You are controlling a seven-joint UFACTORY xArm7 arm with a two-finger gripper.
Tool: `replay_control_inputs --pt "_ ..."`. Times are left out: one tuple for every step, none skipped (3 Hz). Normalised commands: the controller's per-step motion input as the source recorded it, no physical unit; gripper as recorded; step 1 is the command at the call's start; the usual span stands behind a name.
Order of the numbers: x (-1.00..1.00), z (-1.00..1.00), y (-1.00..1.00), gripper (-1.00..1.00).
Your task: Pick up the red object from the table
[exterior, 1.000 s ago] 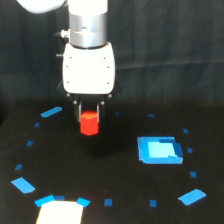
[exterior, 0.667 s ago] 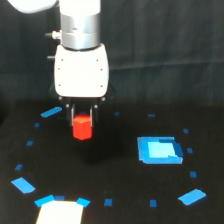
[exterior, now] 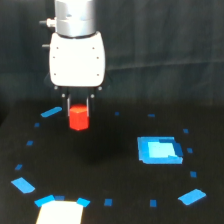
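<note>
Exterior view shows the gripper (exterior: 78,111) clenched on the red object (exterior: 78,118), hanging above the table (exterior: 110,165) left of centre, held clear because lifting is the task.

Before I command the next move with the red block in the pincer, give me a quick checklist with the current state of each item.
1. Block held: the red block sits between the fingers of the pincer. Ok.
2. Block off the table: it appears to hang above the black surface. Ok, though one view only.
3. Grip depth: the fingers cover only the block's upper part; the lower part hangs below. Firmness cannot tell.
4. Block straight: looks upright, not visibly tilted. Ok.
5. Nearby things: the blue square patch lies toward the exterior view's right and the white sheet at the bottom edge, both apart from the block. Ok.
</note>
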Motion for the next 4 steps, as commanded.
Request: replay_control_inputs --pt "-0.05 -0.18 0.58 -1.00" --pt "-0.37 -0.30 -1.00 -1.00" --pt "0.02 -0.58 -0.21 -1.00" --pt "-0.72 -0.89 -1.00 -1.00"
